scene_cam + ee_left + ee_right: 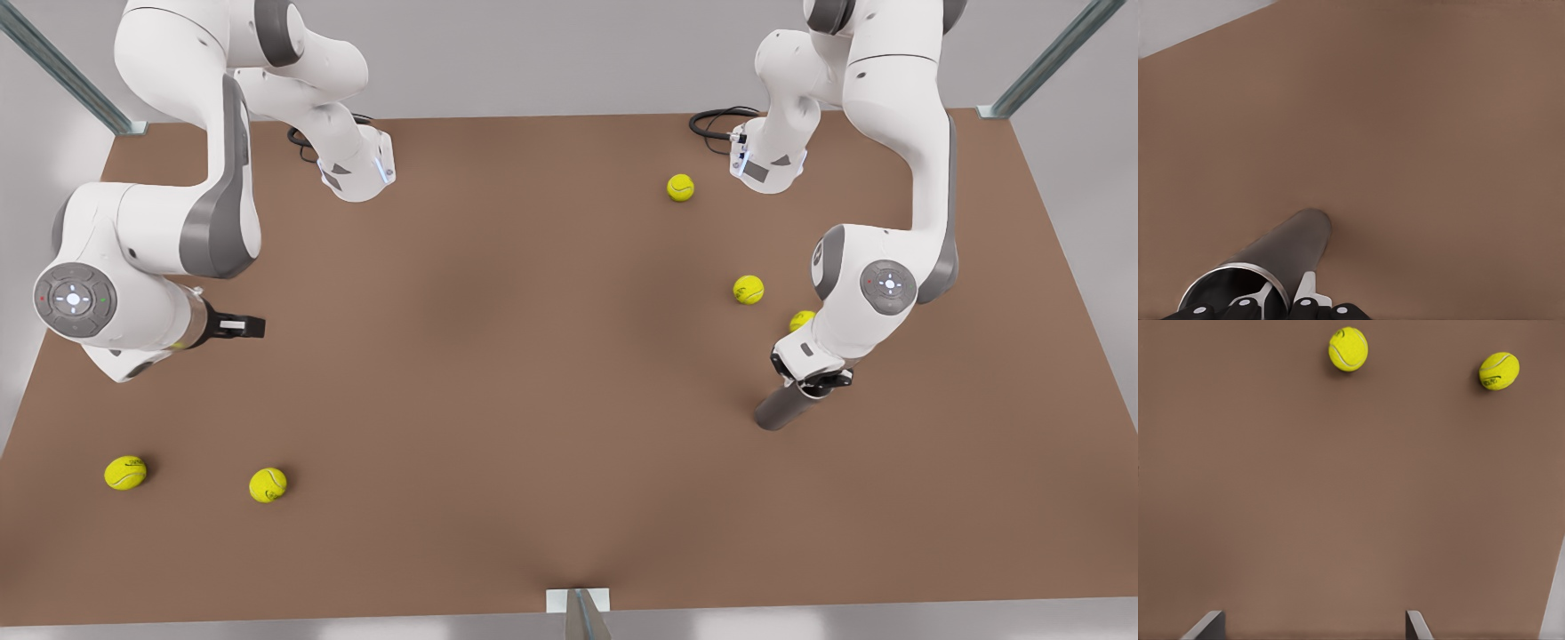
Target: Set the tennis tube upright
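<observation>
The tennis tube (pixel 784 409) is a grey metallic cylinder at the front view's right, standing upright with its lower end at the brown table. My left gripper (pixel 820 382) is shut on the wall at its upper rim. In the left wrist view the tennis tube (pixel 1275 257) runs away from the gripper (pixel 1281 295), with one finger inside the open mouth and one outside. My right gripper (pixel 244 327) waits at the front view's left, above the table. In the right wrist view that gripper (pixel 1313 627) is open with nothing between its fingers.
Yellow-green tennis balls lie on the table (pixel 533 356): three near the left arm (pixel 680 188) (pixel 749 290) (pixel 802 320), and two at the front left (pixel 125 473) (pixel 268 485). The right wrist view shows those two balls (pixel 1348 349) (pixel 1499 371). Arm bases stand at the back edge.
</observation>
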Motion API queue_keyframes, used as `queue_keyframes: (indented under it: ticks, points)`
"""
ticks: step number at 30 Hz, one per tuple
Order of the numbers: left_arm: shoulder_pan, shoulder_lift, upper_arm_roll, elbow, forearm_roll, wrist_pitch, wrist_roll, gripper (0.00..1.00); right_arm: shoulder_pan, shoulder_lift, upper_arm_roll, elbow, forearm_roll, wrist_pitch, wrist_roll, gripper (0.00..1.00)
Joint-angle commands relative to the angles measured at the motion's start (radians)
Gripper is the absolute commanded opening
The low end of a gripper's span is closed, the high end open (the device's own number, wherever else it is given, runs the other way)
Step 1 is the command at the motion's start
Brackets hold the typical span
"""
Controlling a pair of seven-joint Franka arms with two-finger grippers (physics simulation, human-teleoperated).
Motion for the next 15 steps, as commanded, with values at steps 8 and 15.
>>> queue_keyframes:
  ticks: [8, 15]
  points:
    - [-0.006, -0.033, 0.000, 0.088, 0.003, -0.142, -0.056, 0.65, -0.001, 0.014, -0.001, 0.002, -0.002, -0.003, 0.000, 1.00]
    - [-0.015, -0.031, 0.031, 0.384, 0.020, -0.488, -0.060, 1.00, 0.031, 0.014, 0.044, 0.077, 0.031, 0.010, -0.020, 1.00]
